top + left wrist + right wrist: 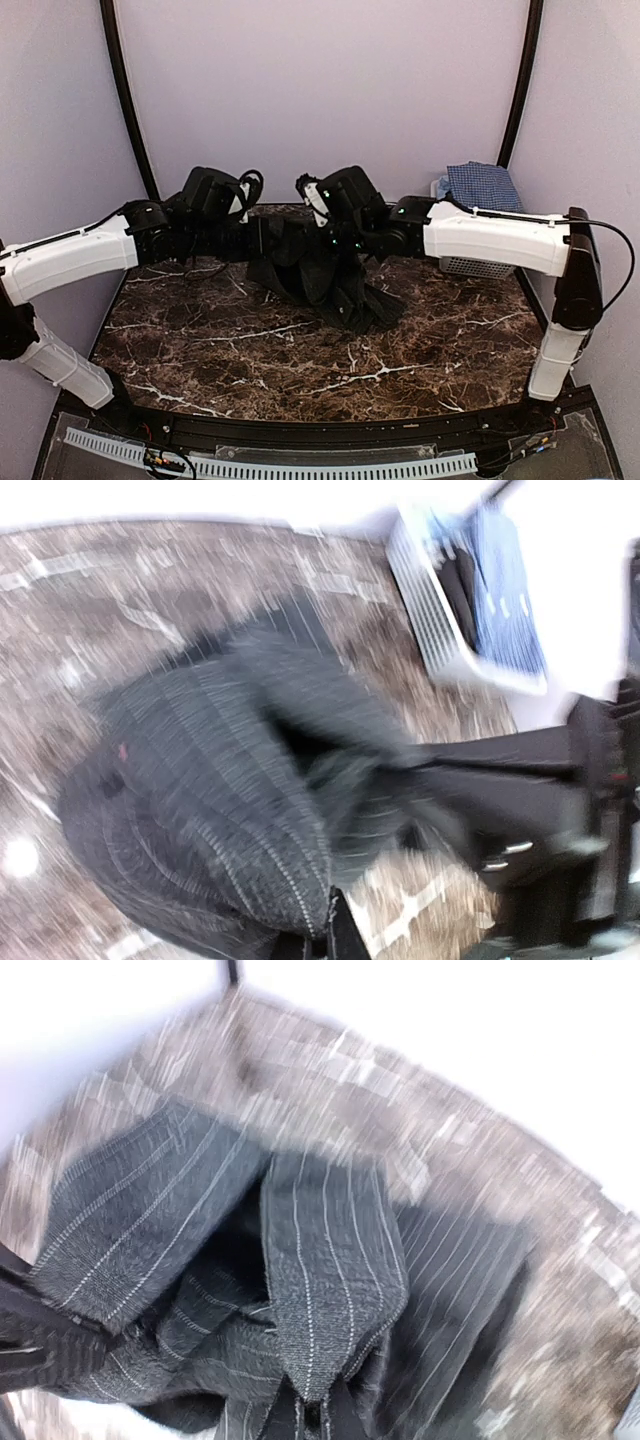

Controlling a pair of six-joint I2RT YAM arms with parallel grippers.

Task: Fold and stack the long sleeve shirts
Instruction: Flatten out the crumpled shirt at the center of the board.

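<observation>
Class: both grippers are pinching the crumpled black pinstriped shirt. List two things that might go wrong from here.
1. The black shirt is bunched in overlapping layers, so the left gripper or right gripper may hold several layers and lift it twisted rather than flat.
2. Both pinches sit near fabric edges, so the cloth could slip free.

Pale lilac walls (320,90) and black corner poles (128,100) surround a dark, white-veined marble table (300,370).

My white-and-black left arm (70,262) and right arm (495,238) stretch inward toward each other, wrists angled down. I have the left gripper (332,932) and right gripper (322,1412) both pinched closed on the black pinstriped cloth shirt (320,278).
</observation>
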